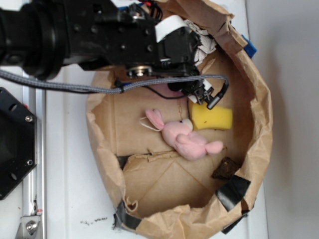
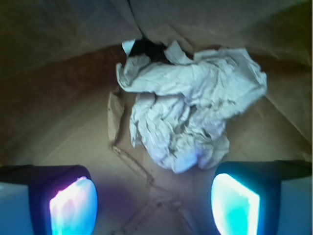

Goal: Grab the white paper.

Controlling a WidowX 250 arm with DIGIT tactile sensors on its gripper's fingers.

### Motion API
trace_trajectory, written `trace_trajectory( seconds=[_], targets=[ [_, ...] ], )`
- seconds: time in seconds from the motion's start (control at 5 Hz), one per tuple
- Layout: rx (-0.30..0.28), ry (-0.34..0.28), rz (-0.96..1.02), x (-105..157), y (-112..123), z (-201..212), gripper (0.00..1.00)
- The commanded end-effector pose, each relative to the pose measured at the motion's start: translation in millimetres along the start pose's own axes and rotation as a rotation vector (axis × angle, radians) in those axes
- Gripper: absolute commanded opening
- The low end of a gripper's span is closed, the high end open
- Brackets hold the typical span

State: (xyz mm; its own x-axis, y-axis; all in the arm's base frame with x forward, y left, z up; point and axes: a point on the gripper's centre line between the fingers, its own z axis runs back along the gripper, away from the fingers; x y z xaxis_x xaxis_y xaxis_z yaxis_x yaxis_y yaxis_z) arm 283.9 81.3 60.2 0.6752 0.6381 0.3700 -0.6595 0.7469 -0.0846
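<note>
The white paper (image 2: pixel 188 107) is a crumpled off-white wad with grey creases. It lies on the brown paper floor against the far wall, ahead of my gripper (image 2: pixel 154 203) in the wrist view. My gripper is open, and its two glowing pads (image 2: pixel 73 205) stand wide apart with only bare floor between them. The wad's near tip lies just short of the right pad, and nothing touches it. From the exterior view my gripper (image 1: pixel 192 74) hangs over the top end of the bag, and the white paper (image 1: pixel 203 36) peeks out behind the black wrist.
A pink plush bunny (image 1: pixel 182 137) lies mid-bag, with a yellow sponge (image 1: pixel 212 118) just above it. A dark brown lump (image 1: pixel 227 168) sits lower right. The rolled brown paper wall (image 1: pixel 259 99) rings everything, taped with black (image 1: pixel 233 191). A grey cable (image 1: pixel 75 87) crosses the left rim.
</note>
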Motion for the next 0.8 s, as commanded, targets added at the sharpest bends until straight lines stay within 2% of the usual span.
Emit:
trace_trajectory(
  seconds=[0.0, 0.4, 0.6],
  targets=[
    [0.02, -0.052, 0.042, 32.3, 12.6, 4.9, 1.0],
    [0.071, -0.052, 0.074, 44.8, 28.5, -4.7, 1.0],
    [0.087, -0.041, 0.071, 47.8, 28.2, -11.5, 1.0]
  ],
)
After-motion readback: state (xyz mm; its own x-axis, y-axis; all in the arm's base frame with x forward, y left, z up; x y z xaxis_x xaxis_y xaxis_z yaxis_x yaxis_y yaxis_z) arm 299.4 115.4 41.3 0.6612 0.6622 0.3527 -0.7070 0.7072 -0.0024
